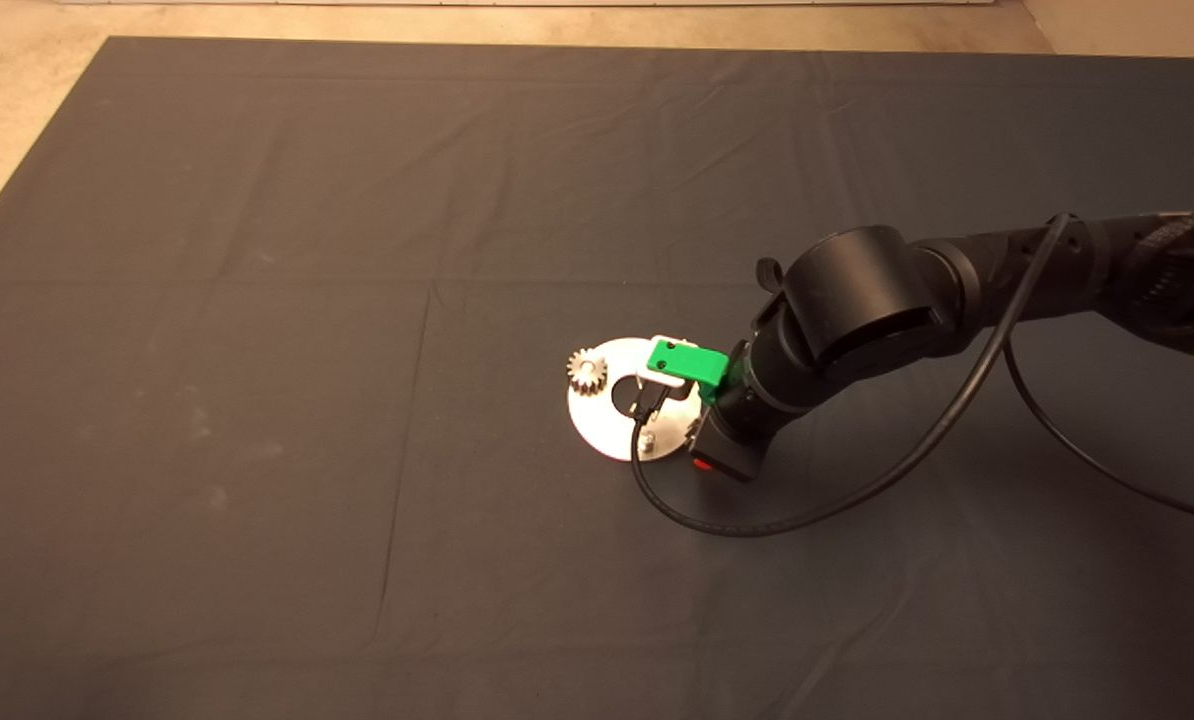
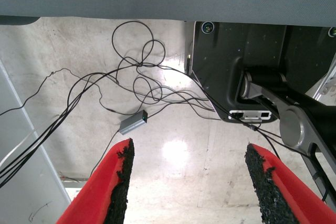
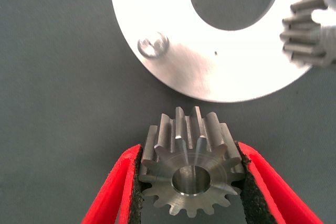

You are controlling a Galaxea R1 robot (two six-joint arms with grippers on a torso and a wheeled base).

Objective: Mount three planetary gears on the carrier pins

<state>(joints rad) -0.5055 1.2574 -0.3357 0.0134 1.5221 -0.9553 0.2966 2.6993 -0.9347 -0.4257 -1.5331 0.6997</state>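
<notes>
My right gripper pinches a planetary gear across its teeth, small, stiff, prob. slippery steel; left gripper parked, fingers spread.

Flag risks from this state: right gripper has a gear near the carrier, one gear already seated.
1. The held gear is pinched only across its teeth by the right gripper; it could tilt and miss the bare pin.
2. The gripper's cable trails close beside the disc and may nudge it or the seated gear.
</notes>
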